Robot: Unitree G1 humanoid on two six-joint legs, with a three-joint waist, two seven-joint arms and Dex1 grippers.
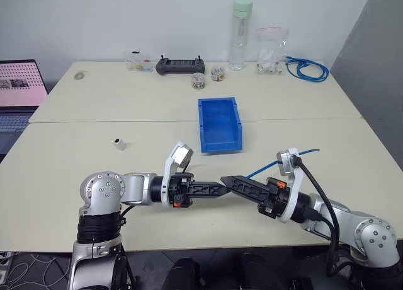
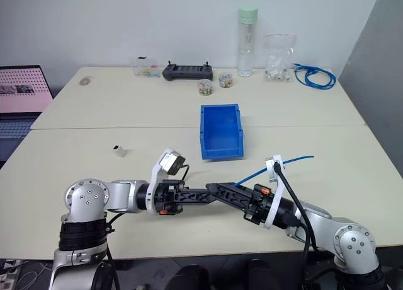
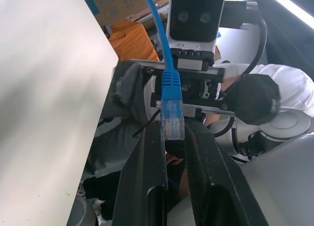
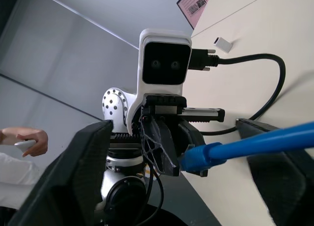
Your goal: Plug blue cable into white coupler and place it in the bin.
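My left gripper (image 3: pixel 171 137) is clamped on the thin bright-blue network cable's (image 1: pixel 267 168) clear plug, pointing at the spread-fingered right gripper (image 1: pixel 225 180); the cable trails diagonally away, near the blue plastic bin (image 1: pixel 220 124).

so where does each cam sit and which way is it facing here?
Left eye, right eye: on the head, looking forward and down over the table; both arms show, tools meeting tip to tip, bin beyond.
Left wrist: along the left tool, shut on the blue cable plug, facing the right wrist camera.
Right wrist: along the right tool, open around the cable, facing the left wrist camera; white coupler on the table behind, a person's hand at the edge.
Shared: the wrist views both show the cable.
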